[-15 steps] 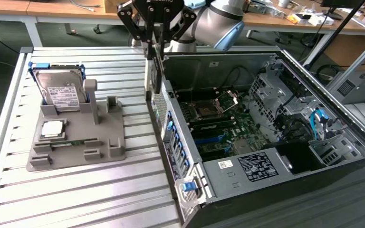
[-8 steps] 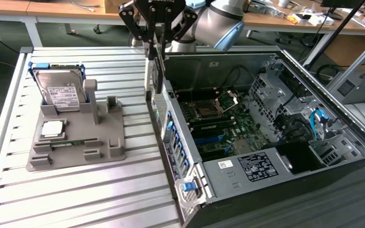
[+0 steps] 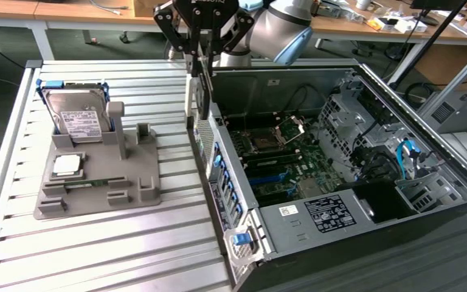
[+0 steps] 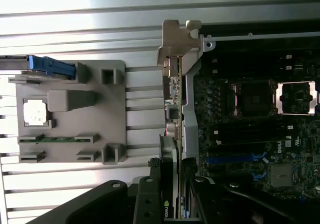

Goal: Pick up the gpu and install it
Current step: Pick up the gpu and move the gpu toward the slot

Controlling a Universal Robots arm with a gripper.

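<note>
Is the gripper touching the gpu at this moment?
Touching. The wrist view shows the gripper with one finger pressed against each face of the gpu, which is seen edge-on.

I am standing in a robot lab: a robot arm (image 3: 286, 27) is reaching over an open computer (image 3: 266, 85), near desks (image 3: 79, 11).

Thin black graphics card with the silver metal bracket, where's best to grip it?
Top edge, from above, pinching its two flat faces: the thin black graphics card hangs on edge, and the gripper holds it so.
</note>
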